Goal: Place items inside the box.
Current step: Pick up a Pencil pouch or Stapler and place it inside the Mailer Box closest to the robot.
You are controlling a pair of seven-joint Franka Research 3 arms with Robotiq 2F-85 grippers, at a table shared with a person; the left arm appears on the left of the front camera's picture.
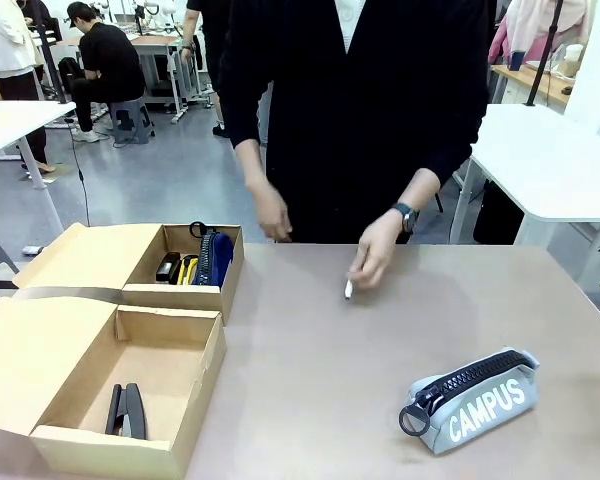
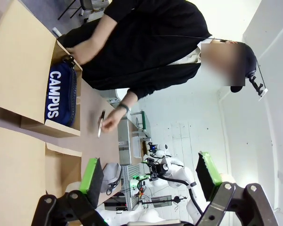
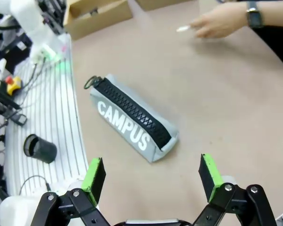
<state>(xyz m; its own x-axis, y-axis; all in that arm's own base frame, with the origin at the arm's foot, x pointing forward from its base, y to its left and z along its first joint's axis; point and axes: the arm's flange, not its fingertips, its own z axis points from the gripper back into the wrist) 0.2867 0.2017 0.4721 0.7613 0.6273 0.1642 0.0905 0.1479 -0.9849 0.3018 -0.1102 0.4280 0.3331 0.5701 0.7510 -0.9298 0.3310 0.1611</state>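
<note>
Lower left: the stapler (image 1: 126,410) lies in the near box (image 1: 110,455). Upper left: the blue case (image 1: 217,258) and yellow tool (image 1: 187,268) sit in the far box (image 1: 170,297). Those three look done. In the middle a hand (image 1: 373,255) holds the marker (image 1: 348,290) at the table (image 1: 310,400). Lower right: the grey case (image 1: 472,400) lies on the table. Those two are left. The left pincer (image 2: 151,176) is wide and empty. The right pincer (image 3: 152,176) is wide and empty too, facing the grey case.

Bright, even indoor light, soft shadows on the table (image 1: 310,380), wide-angle bending at wrist-view edges.
</note>
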